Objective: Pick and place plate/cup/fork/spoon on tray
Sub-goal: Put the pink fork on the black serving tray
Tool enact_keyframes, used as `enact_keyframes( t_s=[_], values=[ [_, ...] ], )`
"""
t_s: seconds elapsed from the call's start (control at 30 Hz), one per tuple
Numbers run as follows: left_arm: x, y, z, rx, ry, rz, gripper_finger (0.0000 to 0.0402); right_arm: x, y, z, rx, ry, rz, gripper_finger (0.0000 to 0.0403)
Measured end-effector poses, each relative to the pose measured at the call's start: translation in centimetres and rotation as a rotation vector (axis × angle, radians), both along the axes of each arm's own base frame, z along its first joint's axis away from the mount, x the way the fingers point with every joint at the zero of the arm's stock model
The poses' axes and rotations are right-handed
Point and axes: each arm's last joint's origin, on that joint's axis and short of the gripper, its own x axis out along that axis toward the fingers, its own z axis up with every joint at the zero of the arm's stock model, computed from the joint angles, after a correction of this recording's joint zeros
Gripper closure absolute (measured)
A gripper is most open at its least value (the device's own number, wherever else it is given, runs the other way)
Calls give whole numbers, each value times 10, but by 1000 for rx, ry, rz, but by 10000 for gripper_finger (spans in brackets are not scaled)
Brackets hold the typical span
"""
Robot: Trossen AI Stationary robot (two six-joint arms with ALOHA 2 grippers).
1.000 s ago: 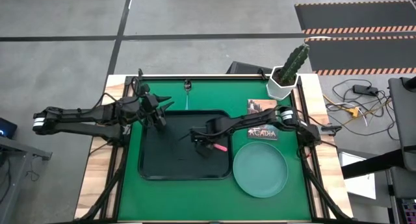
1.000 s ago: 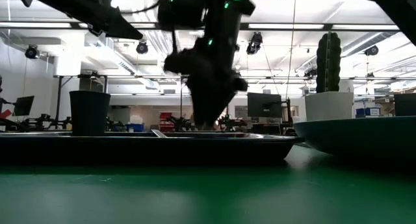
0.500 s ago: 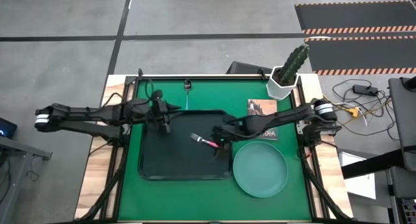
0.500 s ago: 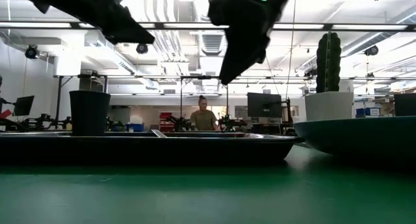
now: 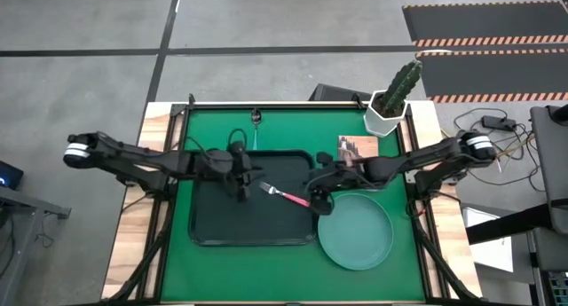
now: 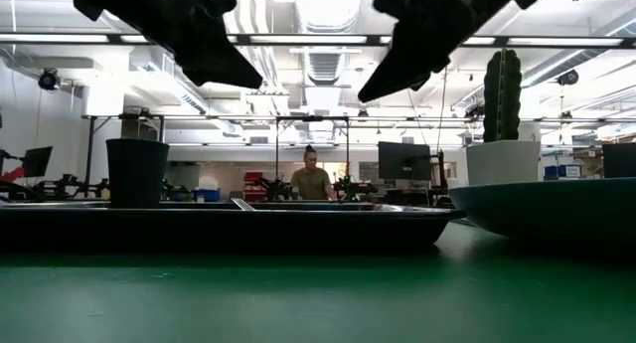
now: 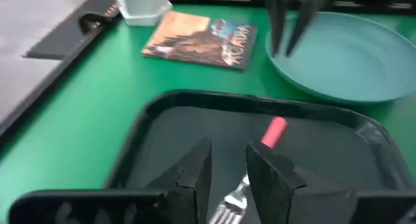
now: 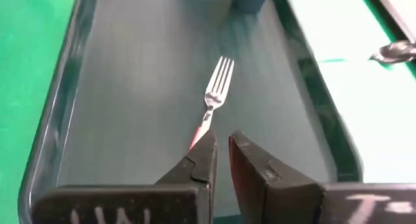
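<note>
The black tray (image 5: 204,235) lies left of centre on the green mat. On it lies the fork (image 5: 284,195), tines toward the table's left, pink handle (image 7: 274,130) toward the right. The dark cup (image 6: 136,172) stands on the tray's far left part. The teal plate (image 5: 355,231) sits on the mat just right of the tray. The spoon (image 5: 256,129) lies on the mat beyond the tray's far rim. My left gripper (image 7: 229,156) hovers over the tray left of the fork, narrowly open and empty. My right gripper (image 8: 222,141) hangs above the tray's right rim, narrowly open and empty.
A white pot with a cactus (image 5: 390,106) stands at the far right corner. A printed card (image 7: 201,39) lies on the mat between the pot and the plate. A person (image 6: 311,179) stands in the room far behind the table.
My right gripper has let go of the fork, risen from the tray and drawn back toward the table's right edge. The fork stays lying on the tray. My left gripper has moved right, over the tray toward the fork.
</note>
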Motion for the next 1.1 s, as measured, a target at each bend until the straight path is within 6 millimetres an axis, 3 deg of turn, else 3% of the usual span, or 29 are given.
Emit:
enact_keyframes(
  t_s=[0.23, 0.6, 1.1],
  values=[
    [13, -27, -7, -89, 114, -40, 396, -17, -5, 0, -45, -84, 29, 376],
    [31, -48, -2, -126, 173, -71, 401, -18, -10, -6, -49, -82, 18, 376],
    [31, -50, -25, -187, 321, -7, 402, -18, -9, -32, -20, -11, 25, 376]
  ],
)
